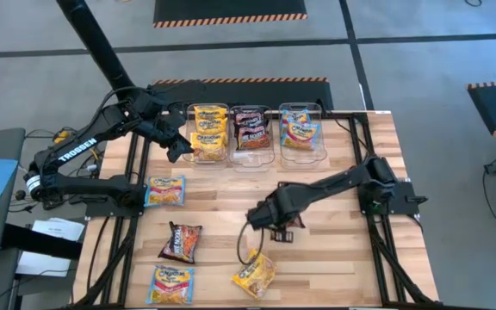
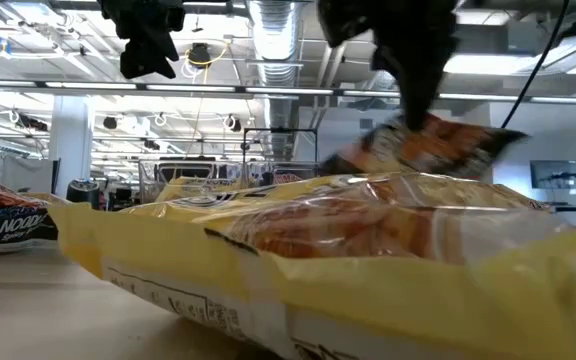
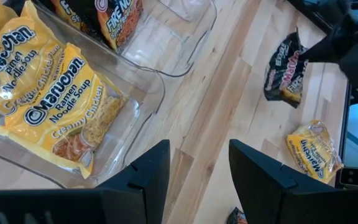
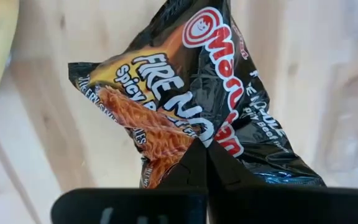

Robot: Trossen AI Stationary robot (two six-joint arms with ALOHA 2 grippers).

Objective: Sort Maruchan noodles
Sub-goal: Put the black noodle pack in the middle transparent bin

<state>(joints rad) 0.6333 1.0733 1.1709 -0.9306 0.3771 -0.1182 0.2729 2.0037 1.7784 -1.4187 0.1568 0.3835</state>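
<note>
Black Maruchan packet (image 4: 197, 118) pinched in right gripper (image 4: 205, 163) jaws mid-table; left gripper (image 3: 199, 177) jaws spread nr bins.

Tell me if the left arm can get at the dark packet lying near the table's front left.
Probably yes. The left gripper hovers open and empty by the bins, and the dark packet lies uncovered on its side of the table, apart from neighbouring packets. The right gripper works elsewhere.

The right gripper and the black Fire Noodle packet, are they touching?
Touching. In the right wrist view, the right gripper has its fingers shut on the edge of the black Fire Noodle packet, pinching the wrapper.
</note>
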